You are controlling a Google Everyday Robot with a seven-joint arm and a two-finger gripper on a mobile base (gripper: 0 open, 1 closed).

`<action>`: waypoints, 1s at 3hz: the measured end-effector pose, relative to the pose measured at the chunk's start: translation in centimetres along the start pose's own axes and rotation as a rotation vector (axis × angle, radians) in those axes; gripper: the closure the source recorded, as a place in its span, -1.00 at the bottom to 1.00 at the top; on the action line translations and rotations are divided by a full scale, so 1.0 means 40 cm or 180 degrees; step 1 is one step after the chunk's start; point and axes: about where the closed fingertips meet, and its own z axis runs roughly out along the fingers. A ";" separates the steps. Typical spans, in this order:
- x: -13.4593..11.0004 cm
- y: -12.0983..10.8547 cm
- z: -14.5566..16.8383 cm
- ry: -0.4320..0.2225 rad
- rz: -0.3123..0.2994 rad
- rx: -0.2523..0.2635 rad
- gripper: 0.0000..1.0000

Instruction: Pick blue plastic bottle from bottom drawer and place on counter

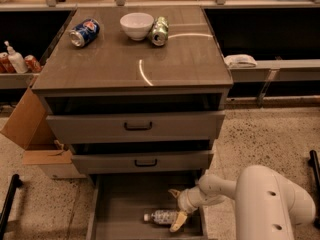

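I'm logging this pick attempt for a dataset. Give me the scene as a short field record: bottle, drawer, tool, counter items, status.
bottle: blue plastic bottle, lying on its side, cap pointing left
location: on the floor of the open bottom drawer
tool: tool down in the drawer at the bottle's right end, fingers open
counter: counter holds a blue can, a white bowl and a green can, all along its back edge
status: bottle not yet lifted
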 end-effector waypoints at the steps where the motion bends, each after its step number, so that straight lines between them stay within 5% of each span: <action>1: 0.028 -0.024 0.028 0.0177 -0.0053 -0.0022 -1.00; 3: 0.063 -0.047 0.103 0.0525 -0.0077 -0.0074 -1.00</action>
